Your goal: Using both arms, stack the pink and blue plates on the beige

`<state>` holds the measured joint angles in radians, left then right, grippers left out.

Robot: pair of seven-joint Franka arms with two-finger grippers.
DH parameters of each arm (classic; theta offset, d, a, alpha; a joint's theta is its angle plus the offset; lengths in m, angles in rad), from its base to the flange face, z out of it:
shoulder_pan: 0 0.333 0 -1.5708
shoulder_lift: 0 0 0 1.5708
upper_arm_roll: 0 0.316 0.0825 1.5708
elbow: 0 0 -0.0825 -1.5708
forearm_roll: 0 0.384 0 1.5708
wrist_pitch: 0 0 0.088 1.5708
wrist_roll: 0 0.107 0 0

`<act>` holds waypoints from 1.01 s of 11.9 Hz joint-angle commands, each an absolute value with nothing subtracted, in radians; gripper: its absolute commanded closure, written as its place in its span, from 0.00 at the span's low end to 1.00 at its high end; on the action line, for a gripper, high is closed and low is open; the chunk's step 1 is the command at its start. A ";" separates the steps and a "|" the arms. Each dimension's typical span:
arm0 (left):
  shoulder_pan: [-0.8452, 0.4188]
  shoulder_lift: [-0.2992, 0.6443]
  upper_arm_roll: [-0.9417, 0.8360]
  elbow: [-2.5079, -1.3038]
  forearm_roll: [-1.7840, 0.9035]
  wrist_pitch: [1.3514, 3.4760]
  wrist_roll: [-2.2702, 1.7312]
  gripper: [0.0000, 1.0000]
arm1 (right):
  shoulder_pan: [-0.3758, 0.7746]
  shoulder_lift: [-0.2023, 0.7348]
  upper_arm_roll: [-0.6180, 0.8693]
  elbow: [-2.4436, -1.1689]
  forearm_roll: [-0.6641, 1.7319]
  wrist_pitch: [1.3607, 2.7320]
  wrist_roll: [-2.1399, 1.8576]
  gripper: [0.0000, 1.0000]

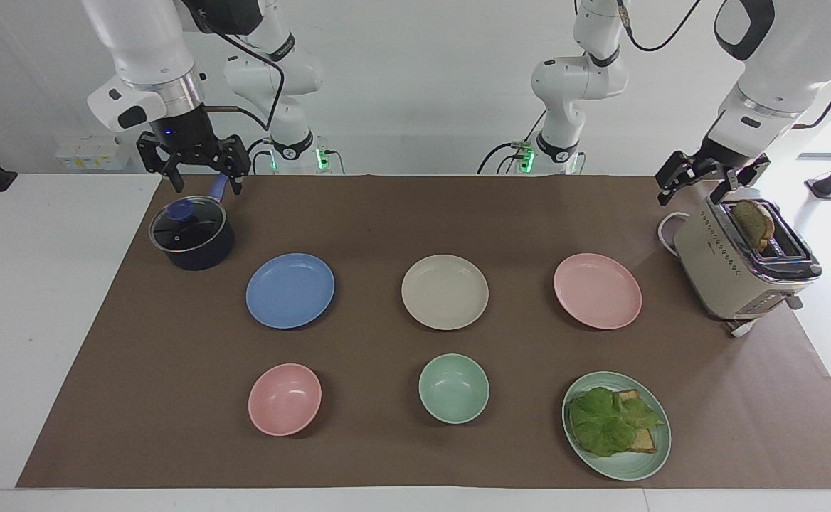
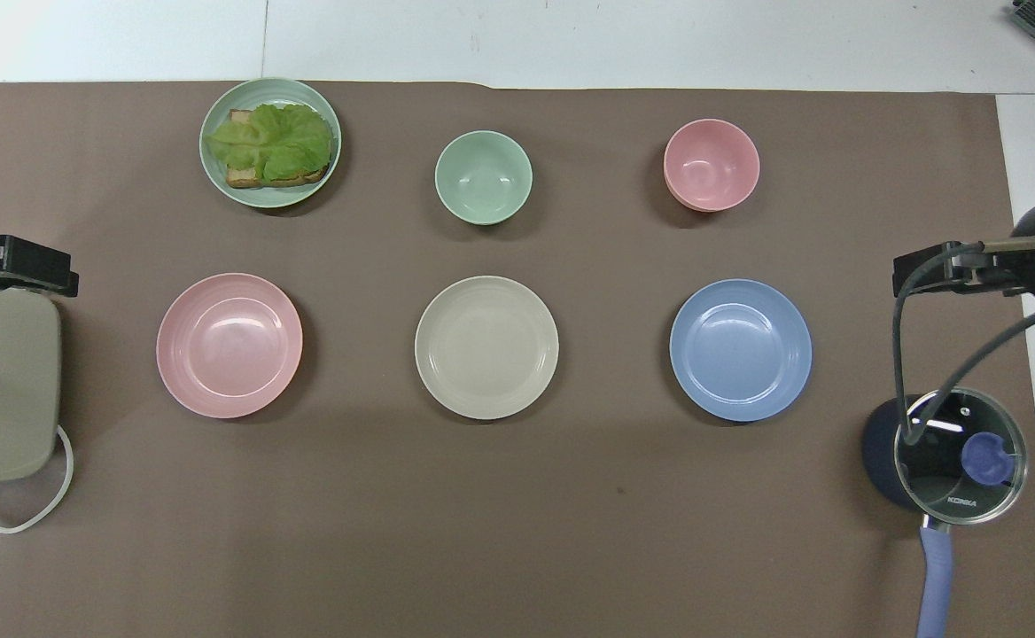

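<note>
Nothing stacked yet; the whole task is left, by my reading. Bench (image 1: 102,398), covered by a brown mat, carries everything. White jointed right arm hangs its black two-finger tool (image 1: 193,173) over the dark lidded saucepan (image 1: 191,235) at its own end of the bench, fingers spread, holding nothing. White jointed left arm hangs its black two-finger tool (image 1: 700,186) over the beige boxy toaster (image 1: 739,267) at its own end, fingers likewise apart and empty; a slice of bread stands in the toaster slot. Three shallow round matte plates lie in one row, well apart from one another: the medium blue plate (image 1: 290,290) toward the right arm's end, the cream-beige plate (image 1: 445,291) between, the pale pink plate (image 1: 597,291) toward the left arm's end. All three are bare and flat on the mat. Farther from the robots sits a second row: mint-green plate with lettuce and toast (image 1: 616,425), small mint-green bowl (image 1: 454,388), small pink bowl (image 1: 284,399). Both lifts and both placements onto beige remain.
</note>
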<state>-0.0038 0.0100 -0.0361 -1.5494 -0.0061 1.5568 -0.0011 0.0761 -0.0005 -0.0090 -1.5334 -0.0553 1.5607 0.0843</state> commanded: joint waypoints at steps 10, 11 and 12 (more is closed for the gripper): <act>0.003 -0.021 -0.040 -1.629 0.008 1.589 0.011 0.00 | 0.078 -0.009 -0.005 -1.535 -0.048 1.552 0.087 0.00; 0.003 -0.021 -0.040 -1.649 0.006 1.597 0.009 0.00 | 0.078 -0.009 -0.005 -1.536 -0.048 1.552 0.087 0.00; 0.003 -0.020 -0.038 -1.670 0.006 1.620 0.009 0.00 | 0.078 -0.009 -0.005 -1.536 -0.048 1.551 0.087 0.00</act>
